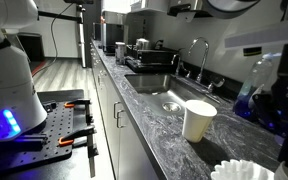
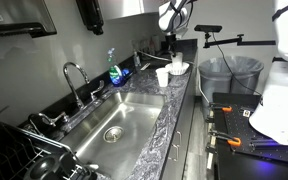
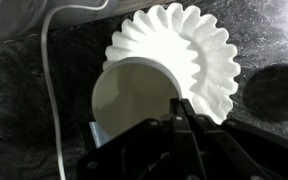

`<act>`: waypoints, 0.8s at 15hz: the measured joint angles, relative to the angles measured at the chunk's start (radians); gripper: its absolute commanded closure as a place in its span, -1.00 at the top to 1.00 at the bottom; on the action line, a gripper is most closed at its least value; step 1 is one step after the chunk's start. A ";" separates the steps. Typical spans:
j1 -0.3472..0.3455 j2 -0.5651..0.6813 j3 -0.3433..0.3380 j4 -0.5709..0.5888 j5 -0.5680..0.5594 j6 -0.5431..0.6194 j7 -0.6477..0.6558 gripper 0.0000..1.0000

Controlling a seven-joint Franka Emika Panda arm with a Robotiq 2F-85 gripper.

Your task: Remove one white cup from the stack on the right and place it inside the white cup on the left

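Observation:
A white cup (image 1: 197, 120) is held by its rim, empty, above the dark stone counter; it also shows in an exterior view (image 2: 162, 76) and fills the left middle of the wrist view (image 3: 134, 100). Beside it lies a stack of white fluted paper coffee filters (image 3: 179, 55), also seen in both exterior views (image 1: 239, 172) (image 2: 178, 69). My gripper (image 3: 181, 106) hangs above both, fingers closed on the cup's rim next to the stack's edge in the wrist view. I see the cup's thin rim between the fingers. In an exterior view the gripper (image 2: 171, 46) is well above the counter.
A steel sink (image 2: 112, 120) with a faucet (image 2: 74, 75) lies along the counter. A blue bottle (image 2: 114, 72) stands by the wall. A white cable (image 3: 52, 90) runs across the counter left of the cup. A bin (image 2: 229, 72) stands past the counter's end.

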 measured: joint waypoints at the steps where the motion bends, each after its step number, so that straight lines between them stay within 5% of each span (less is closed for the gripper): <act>1: 0.001 -0.005 -0.001 -0.008 -0.001 0.008 0.004 -0.98; 12: 0.004 -0.084 -0.003 -0.065 0.005 0.019 0.005 -0.98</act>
